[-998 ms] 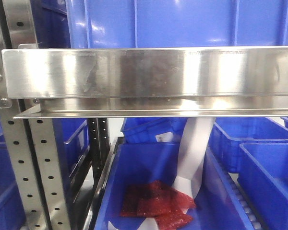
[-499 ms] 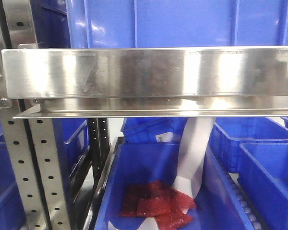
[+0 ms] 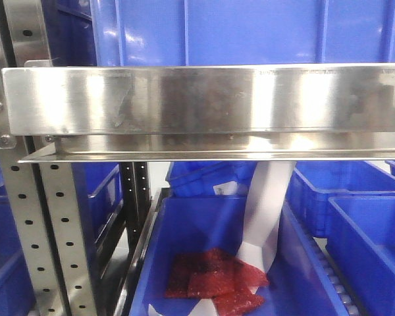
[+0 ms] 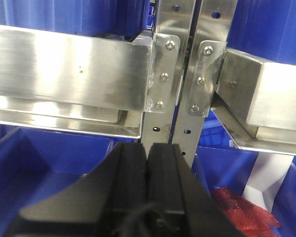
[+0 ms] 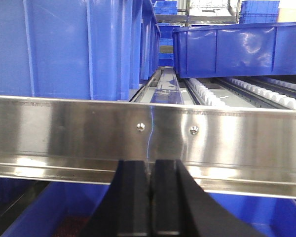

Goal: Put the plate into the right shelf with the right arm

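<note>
In the front-facing view, the right shelf [image 3: 204,99] was seen close up: a broad stainless front rail with perforated uprights [image 3: 52,243] at the left and blue bins [image 3: 250,29] above and below. In the lower bin, red packets [image 3: 214,280] lay beside a white paper strip [image 3: 263,210]. No plate and no gripper were shown here.

In the left wrist view, the left gripper [image 4: 148,163] was seen with its black fingers pressed together and nothing between them, pointed at the junction of two shelf uprights. The red packets were visible at the lower right.

In the right wrist view, the right gripper [image 5: 150,187] was held just before the steel rail, its dark fingers closed against each other with only a thin seam between; nothing was gripped. Beyond the rail, roller tracks [image 5: 212,96] and further blue bins were seen.

The plate could not be found in any view, so its location could not be told. A glossy white plate would be judged stiff, moderately heavy, slippery and breakable. It would best be pinched at the upturned rim, firmly, and kept level so that it would not slide from narrow fingers.
</note>
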Tool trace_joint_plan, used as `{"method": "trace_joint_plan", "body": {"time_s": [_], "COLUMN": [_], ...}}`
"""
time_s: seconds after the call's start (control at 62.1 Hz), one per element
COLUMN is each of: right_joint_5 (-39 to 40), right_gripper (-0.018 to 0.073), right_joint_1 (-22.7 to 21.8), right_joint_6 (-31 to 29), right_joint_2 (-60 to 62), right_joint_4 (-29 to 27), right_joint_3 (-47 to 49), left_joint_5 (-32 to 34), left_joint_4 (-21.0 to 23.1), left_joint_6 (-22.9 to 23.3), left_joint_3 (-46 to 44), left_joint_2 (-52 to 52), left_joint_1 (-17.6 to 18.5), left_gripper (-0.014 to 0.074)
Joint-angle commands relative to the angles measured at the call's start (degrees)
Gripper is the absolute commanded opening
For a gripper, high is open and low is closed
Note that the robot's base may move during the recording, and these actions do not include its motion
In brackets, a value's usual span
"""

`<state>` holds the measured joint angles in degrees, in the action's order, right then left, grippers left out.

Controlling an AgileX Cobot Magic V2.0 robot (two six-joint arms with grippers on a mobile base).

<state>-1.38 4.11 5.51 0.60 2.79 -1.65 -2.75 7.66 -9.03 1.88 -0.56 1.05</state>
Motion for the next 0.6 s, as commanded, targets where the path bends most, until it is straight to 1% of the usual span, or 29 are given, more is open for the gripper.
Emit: {"method": "trace_joint_plan", "body": {"time_s": [0.0, 0.58], "right_joint_5": [5.22, 5.22], "right_gripper": [0.0064, 0.0064], "right_joint_1": [-0.39, -0.39], "right_joint_6": [-0.10, -0.10], "right_joint_2": [1.10, 1.10], "right_joint_4": [0.50, 0.50], "right_joint_3": [0.83, 0.83], "left_joint_5": [5.16, 5.16], "left_joint_4": [0.47, 0.47], "left_joint_6": [0.40, 0.40], "left_joint_3": [0.59, 0.59], "left_joint_2": [-0.59, -0.59], "left_joint_1": [0.11, 0.11], "left_gripper": [-0.0128, -0.0128]}}
